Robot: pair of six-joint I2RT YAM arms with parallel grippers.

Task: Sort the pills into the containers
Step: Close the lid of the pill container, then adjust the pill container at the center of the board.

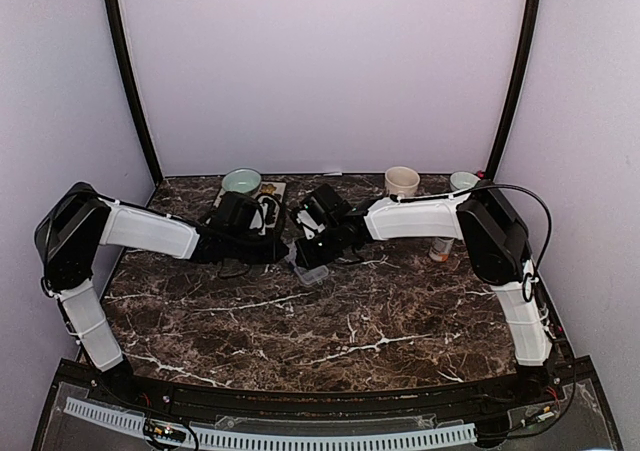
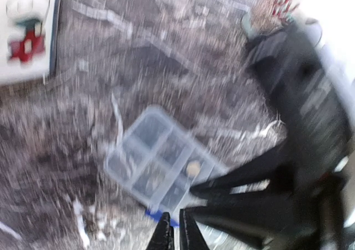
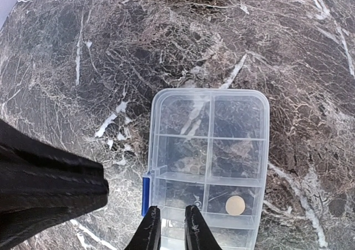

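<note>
Right wrist: right fingers (image 3: 172, 223) slightly parted, empty, above pill organizer (image 3: 183, 120); left fingers (image 2: 173, 230) clenched.

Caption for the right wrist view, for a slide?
Right gripper hovers over clear pill organizer on marble table; one tan pill in a cell.

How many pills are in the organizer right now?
1. A round tan pill lies in the pill organizer, in the right-hand cell of the third row down in the right wrist view. The nearest row is cut off, so more may be hidden.
</note>
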